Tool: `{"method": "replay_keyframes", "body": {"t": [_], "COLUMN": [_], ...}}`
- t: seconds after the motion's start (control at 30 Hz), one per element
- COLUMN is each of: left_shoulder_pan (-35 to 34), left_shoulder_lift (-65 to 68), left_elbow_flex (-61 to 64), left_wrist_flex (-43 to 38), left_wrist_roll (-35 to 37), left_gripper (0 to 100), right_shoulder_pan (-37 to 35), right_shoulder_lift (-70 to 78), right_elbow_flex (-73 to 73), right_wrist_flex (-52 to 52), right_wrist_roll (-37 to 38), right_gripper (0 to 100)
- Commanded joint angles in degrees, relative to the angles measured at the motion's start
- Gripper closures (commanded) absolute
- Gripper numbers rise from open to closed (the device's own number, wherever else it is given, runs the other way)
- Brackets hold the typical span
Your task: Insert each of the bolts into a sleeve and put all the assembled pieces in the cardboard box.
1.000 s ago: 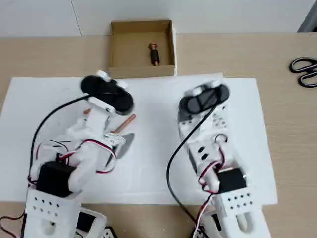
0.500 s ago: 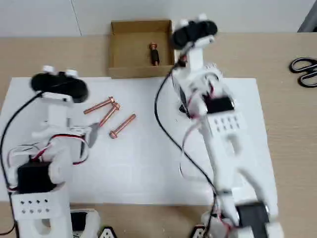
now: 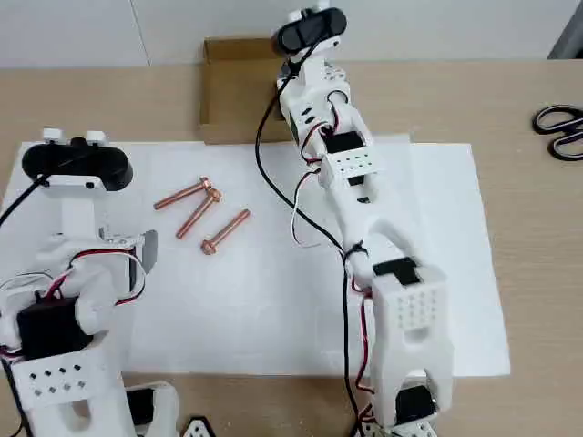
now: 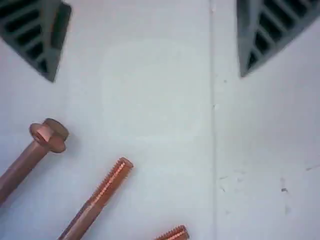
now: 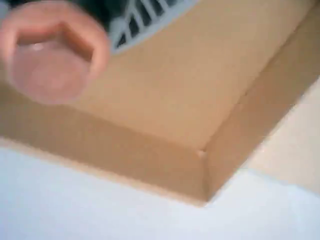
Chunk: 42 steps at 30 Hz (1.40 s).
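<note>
From above, my right arm (image 3: pixel 351 168) is stretched out so its wrist hangs over the right-hand part of the cardboard box (image 3: pixel 232 96). I take that to be the spot for letting a finished piece down inside the walls. The three bolts (image 3: pixel 200 211) lie loose on the white sheet (image 3: pixel 273 300) on the near side of the box, toward my left arm (image 3: pixel 77 264), which stands just beside them and well short of the box. The scissors (image 3: pixel 557 127) are well apart from the box on bare table and out of my way. The sheet between the box and the bolts is open, so either arm has room to sweep there. In the left wrist view, my left gripper (image 4: pixel 145 65) is spread wide with nothing in it. It is poised over bare sheet with a flanged bolt head (image 4: pixel 48 135) and two threaded tips close by, none touched. In the right wrist view, my right gripper (image 5: pixel 95 20) looks clenched on a copper-pink piece (image 5: pixel 47 55), blurred and close to the ribbed jaw, above the box floor near an inner corner. That corner wall is the edge I must clear. I cannot tell whether a sleeve is on the piece.
</note>
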Motion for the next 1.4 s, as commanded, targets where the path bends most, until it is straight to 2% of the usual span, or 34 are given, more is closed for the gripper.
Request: {"method": "replay_keyframes", "body": {"t": [0.0,0.37,0.63,1.0,1.13,1.37], "left_shoulder_pan": [-0.2,-0.2,-0.2,-0.2,-0.2,-0.2], "left_shoulder_lift": [-0.7,-0.7,-0.7,-0.7,-0.7,-0.7], "left_elbow_flex": [-1.2,0.3,0.2,0.1,0.1,-0.1], "left_wrist_flex": [0.2,0.2,1.9,5.5,5.5,5.5], "left_wrist_roll": [-0.2,-0.2,-0.2,-0.4,-0.4,-0.4], "left_gripper": [78,78,78,78,78,78], "right_shoulder_pan": [0.0,0.2,0.2,0.7,0.9,0.5], "right_shoulder_lift": [5.3,14.3,14.3,12.9,5.4,-12.1], "right_elbow_flex": [-9.8,-13.3,-13.0,-13.2,-13.2,-13.2], "right_wrist_flex": [-2.5,-3.0,-2.4,-2.1,6.3,25.4], "right_wrist_roll": [0.7,0.5,0.7,1.0,3.3,3.1], "right_gripper": [99.5,98.8,84.2,84.0,84.0,84.0]}}
